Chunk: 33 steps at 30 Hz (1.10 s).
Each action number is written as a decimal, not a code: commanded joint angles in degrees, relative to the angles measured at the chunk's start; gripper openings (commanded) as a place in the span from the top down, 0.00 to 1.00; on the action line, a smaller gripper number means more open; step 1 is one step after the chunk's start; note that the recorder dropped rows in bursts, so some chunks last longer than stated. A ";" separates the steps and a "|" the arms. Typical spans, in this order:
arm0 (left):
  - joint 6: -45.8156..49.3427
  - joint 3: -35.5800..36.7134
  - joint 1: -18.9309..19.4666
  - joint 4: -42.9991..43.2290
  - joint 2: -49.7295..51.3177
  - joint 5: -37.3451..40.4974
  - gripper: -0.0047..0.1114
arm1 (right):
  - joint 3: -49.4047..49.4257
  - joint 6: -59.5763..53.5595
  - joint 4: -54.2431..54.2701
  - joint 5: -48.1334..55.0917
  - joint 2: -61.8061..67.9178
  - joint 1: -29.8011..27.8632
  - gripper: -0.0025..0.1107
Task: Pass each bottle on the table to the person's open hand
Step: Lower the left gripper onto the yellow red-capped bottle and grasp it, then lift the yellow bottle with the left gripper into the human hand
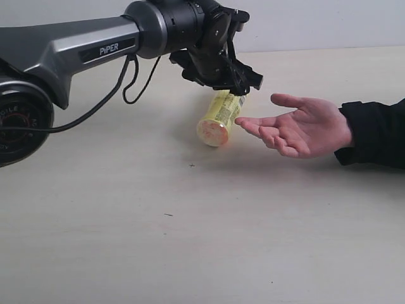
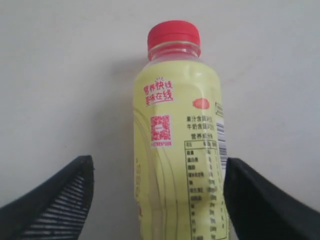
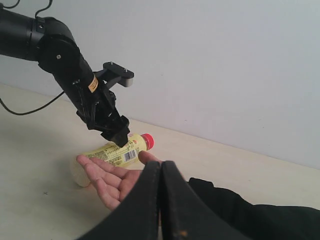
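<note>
A yellow bottle (image 1: 218, 117) with a red cap (image 2: 173, 34) appears to lie on its side on the pale table (image 1: 190, 240), its base toward the exterior camera. My left gripper (image 1: 243, 85) is open above its body (image 2: 180, 150), with neither finger touching it yet. The person's open hand (image 1: 297, 130), palm up with a black sleeve cuff, rests just beside the bottle, fingertips almost touching it (image 3: 107, 175). My right gripper (image 3: 160, 167) is shut with nothing in it, in front of the hand. The other bottles are out of view.
The left arm (image 1: 82, 47) and its black cable (image 1: 126, 82) stretch over the table's left rear. The person's black sleeve (image 1: 376, 133) lies along the right side. A plain wall (image 3: 225, 60) rises behind the table.
</note>
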 commanded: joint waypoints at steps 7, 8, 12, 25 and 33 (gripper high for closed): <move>0.98 -2.78 -0.21 -1.17 3.14 0.82 0.35 | 0.13 0.06 0.02 -0.22 -0.19 -0.12 0.98; 0.98 -2.78 -0.21 -1.17 3.23 0.82 0.35 | 0.13 0.06 0.02 -0.22 -0.19 -0.12 0.98; 0.98 -2.78 -0.10 -1.43 3.49 0.93 0.35 | 0.13 0.06 0.02 -0.22 -0.19 -0.12 0.98; 1.35 -2.78 0.00 -2.29 4.84 1.77 0.35 | 0.13 0.06 0.02 -0.22 -0.19 -0.12 0.98; 1.35 -2.78 0.00 -2.29 6.05 1.77 0.35 | 0.13 0.06 0.02 -0.22 -0.19 -0.12 0.98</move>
